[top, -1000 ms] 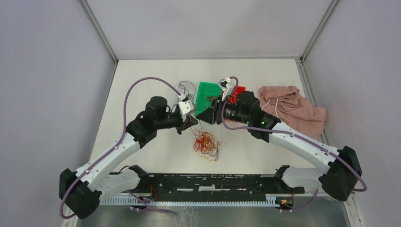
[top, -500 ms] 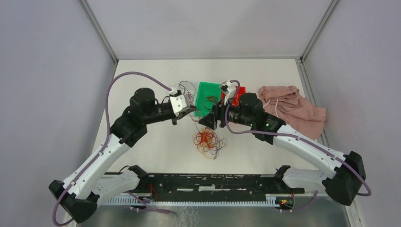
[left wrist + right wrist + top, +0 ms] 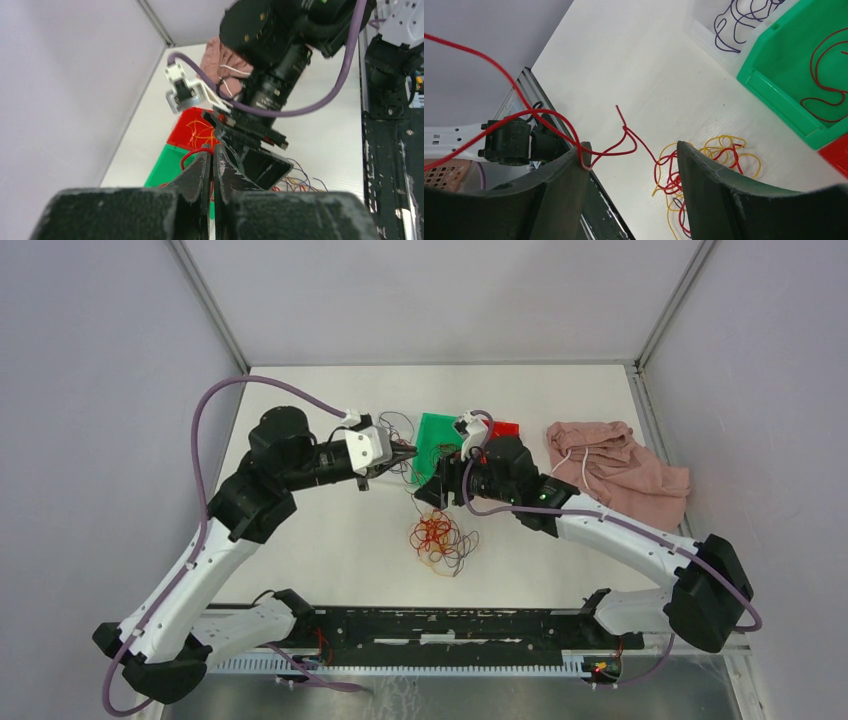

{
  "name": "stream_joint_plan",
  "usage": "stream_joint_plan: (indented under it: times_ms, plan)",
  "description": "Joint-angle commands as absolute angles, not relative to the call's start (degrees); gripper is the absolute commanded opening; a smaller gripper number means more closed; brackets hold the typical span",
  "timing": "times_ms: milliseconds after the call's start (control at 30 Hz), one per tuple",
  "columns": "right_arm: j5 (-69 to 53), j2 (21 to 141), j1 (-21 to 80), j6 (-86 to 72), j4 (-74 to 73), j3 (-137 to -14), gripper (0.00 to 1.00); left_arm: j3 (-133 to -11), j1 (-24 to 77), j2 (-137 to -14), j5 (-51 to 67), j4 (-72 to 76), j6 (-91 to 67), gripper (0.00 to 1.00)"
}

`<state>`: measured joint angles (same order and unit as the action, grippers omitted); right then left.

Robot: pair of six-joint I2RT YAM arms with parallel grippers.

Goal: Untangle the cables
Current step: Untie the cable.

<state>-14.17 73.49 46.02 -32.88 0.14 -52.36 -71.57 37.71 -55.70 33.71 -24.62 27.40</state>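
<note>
- Fingers of the left arm are pressed together, with a red cable looping out beside their tips; they appear clamped on it.
- Fingers of the right arm stand wide apart. The same red cable drapes over one of them and runs in loose curves out of the left side of the right wrist view.
- Below the right fingers, the remaining cables lie clumped on the surface, yellow-orange, red and dark strands mixed.
- Just beyond them, a green bin holds a dark red strand, and a clear bin beside it holds purple ones.
- A red bin sits to the right of the green one, and a pink cloth lies further right.
</note>
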Motion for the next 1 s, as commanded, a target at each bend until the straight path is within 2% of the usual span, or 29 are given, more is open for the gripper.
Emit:
stream_joint_plan:
  times_ms: [0, 300, 567, 967]
  plan:
    - [-13.4, 75.4, 46.5, -34.1, 6.1, -53.7, 0.7, -78.1, 38.1, -57.0, 35.8, -24.3, 30.4, 0.03]
    - [-15.8, 81.7, 48.2, -36.7, 12.0, -54.0, 0.68, -88.5, 38.8, -61.1, 35.8, -24.2, 31.6, 0.03]
    - [-17.2, 88.3, 49.9, -40.7, 18.7, -51.4, 0.59, -98.1, 39.2, -64.3, 33.8, -23.6, 36.9, 0.03]
    - [-16.7, 92.8, 50.4, -42.9, 24.3, -46.0, 0.55, -108.6, 39.4, -66.8, 27.8, -12.5, 45.9, 0.03]
